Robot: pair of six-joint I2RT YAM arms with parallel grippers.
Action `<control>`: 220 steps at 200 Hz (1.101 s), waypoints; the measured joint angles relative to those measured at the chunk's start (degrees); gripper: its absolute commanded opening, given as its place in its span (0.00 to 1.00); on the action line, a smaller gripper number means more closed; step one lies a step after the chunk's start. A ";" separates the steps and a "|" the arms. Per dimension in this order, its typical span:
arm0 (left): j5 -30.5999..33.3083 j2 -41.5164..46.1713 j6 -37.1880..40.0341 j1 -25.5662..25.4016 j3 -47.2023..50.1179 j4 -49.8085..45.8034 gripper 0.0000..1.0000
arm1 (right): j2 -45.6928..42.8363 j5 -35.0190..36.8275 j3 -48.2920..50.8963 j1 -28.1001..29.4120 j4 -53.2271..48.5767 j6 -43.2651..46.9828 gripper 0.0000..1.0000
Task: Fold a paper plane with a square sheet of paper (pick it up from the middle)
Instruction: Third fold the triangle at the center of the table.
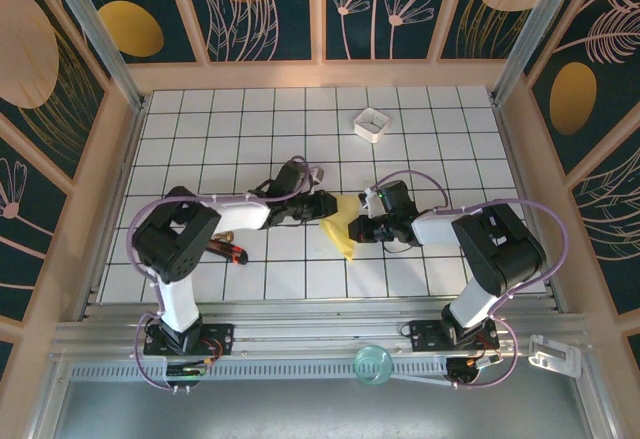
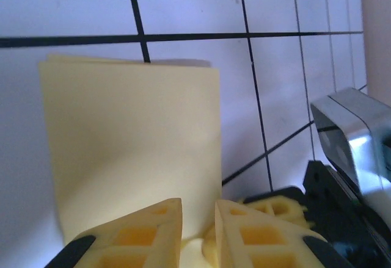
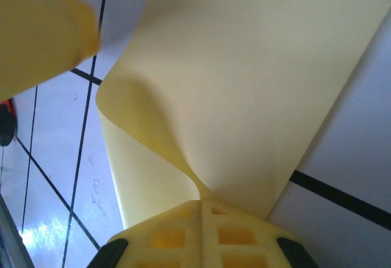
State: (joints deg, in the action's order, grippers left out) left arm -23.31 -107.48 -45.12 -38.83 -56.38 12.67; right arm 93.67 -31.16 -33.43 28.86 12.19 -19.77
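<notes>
The square sheet of paper point(image 1: 343, 229) is yellow and lies bent over on the tiled table between my two grippers. My right gripper point(image 1: 360, 225) is shut on its near edge, and the sheet point(image 3: 244, 85) curls up from the pinch between the closed pads of that gripper point(image 3: 204, 202). My left gripper point(image 1: 325, 207) faces it from the left. Its fingertips point(image 2: 198, 202) stand a narrow gap apart, with the doubled paper point(image 2: 134, 134) showing in the gap. One of its fingers point(image 3: 43, 30) blurs in at the upper left of the right wrist view. The paper plane is out of view.
A small white square box point(image 1: 371, 124) sits at the back of the table. A red and black pen-like object point(image 1: 232, 252) lies beside the left arm. The right arm's camera housing point(image 2: 348, 134) is close to my left fingers. Wooden walls point(image 1: 118, 159) surround the tiled table.
</notes>
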 measured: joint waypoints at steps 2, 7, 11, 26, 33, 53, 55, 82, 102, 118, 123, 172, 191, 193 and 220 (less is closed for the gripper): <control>-0.02 -0.39 0.15 0.00 -0.59 -0.48 0.23 | -0.02 0.00 0.00 0.00 0.00 0.00 0.00; -0.04 -1.40 1.14 0.00 -1.84 -1.38 0.23 | -0.04 0.00 -0.02 0.02 -0.02 0.00 0.00; -0.07 -2.27 1.75 0.00 -2.99 -2.32 0.23 | -0.04 0.02 -0.07 0.07 -0.09 0.00 0.00; -0.20 -5.14 4.31 0.00 -6.47 -5.18 0.23 | -0.20 0.22 -0.20 0.20 -0.50 0.00 0.00; -0.22 -6.34 5.40 0.00 -7.85 -6.58 0.23 | -0.20 0.28 -0.33 0.31 -0.70 0.04 0.00; -0.26 -8.90 8.04 0.00 -10.51 -9.81 0.23 | -0.24 0.81 -0.94 0.70 -1.92 0.24 0.00; -0.26 -9.03 8.20 0.00 -10.64 -10.05 0.23 | -0.24 0.92 -1.01 0.76 -2.08 0.28 0.00; -0.81 -9.79 10.60 0.17 -12.09 -11.93 0.22 | -0.26 1.53 -1.79 1.25 -3.65 0.63 0.00; -1.33 -10.03 11.56 0.28 -12.57 -12.52 0.22 | -0.26 1.68 -2.23 1.31 -4.63 1.07 0.00; -1.68 -10.25 12.17 0.28 -12.74 -12.55 0.21 | -0.26 1.77 -2.62 1.36 -5.33 1.33 0.00; -1.75 -10.29 12.39 0.31 -12.79 -12.55 0.21 | -0.26 1.77 -2.80 1.38 -5.64 1.46 0.00; -2.21 -10.56 13.42 0.37 -12.96 -12.52 0.21 | -0.26 2.71 -4.15 1.51 -6.88 1.70 0.00; -2.36 -10.56 13.49 0.37 -12.96 -12.50 0.21 | -0.24 2.84 -4.52 1.51 -7.10 1.86 0.00; -2.36 -10.56 13.49 0.37 -12.96 -12.52 0.21 | -0.24 2.84 -4.55 1.51 -7.13 1.88 0.00; -2.38 -10.56 13.51 0.37 -12.96 -12.50 0.21 | 0.15 2.86 -4.63 1.51 -7.19 1.90 0.00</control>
State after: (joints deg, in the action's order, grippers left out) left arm -25.69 -118.04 -31.62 -38.46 -69.34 0.16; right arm 93.82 -28.29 -38.06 30.37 4.99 -17.87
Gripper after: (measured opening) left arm 0.211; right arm 0.042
